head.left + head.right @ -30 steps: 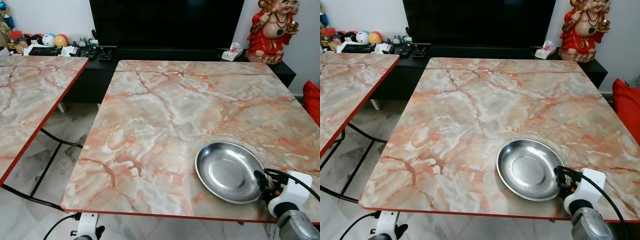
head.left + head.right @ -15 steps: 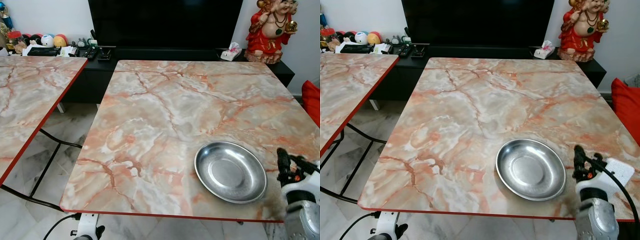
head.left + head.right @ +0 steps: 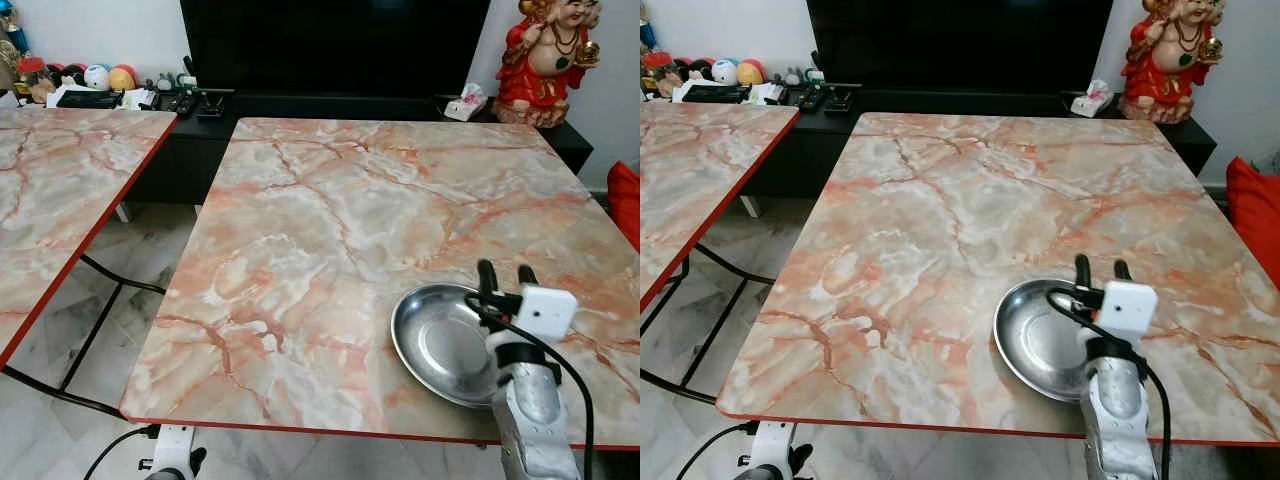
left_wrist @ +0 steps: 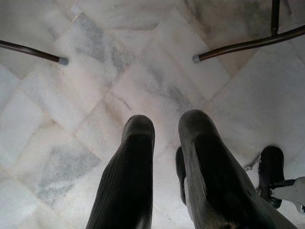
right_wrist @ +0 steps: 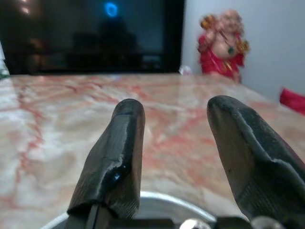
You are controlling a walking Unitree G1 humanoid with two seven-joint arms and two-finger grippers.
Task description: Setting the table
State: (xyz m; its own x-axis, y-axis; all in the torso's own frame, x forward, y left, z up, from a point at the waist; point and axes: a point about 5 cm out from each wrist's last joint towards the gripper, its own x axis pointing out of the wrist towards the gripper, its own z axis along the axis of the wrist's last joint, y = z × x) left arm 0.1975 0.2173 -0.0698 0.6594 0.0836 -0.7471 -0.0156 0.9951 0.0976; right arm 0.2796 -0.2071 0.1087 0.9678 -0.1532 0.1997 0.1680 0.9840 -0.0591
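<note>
A round steel plate (image 3: pixel 437 338) lies near the front right corner of the marble-patterned table (image 3: pixel 330 220). My right gripper (image 3: pixel 507 272) is raised over the plate's right side, fingers pointing toward the far edge of the table. It is open with nothing between its fingers, and the wrist hides the plate's right rim. In the right wrist view the plate's rim (image 5: pixel 157 198) curves just under the two spread fingers (image 5: pixel 121 143). My left gripper (image 4: pixel 164 124) hangs idle below the table's front edge, over the floor, fingers a little apart and empty.
A second marble table (image 3: pixel 60 190) stands to the left across a floor gap. Behind are a black TV console (image 3: pixel 200 150) with remotes and toys, a tissue pack (image 3: pixel 465 103) and a red figurine (image 3: pixel 545 60). A red cushion (image 3: pixel 628 200) sits far right. Metal table legs (image 4: pixel 238 46) cross the floor.
My right gripper left the plate's right rim, swung out to the right, then came back up over the plate's right side. The plate stayed put.
</note>
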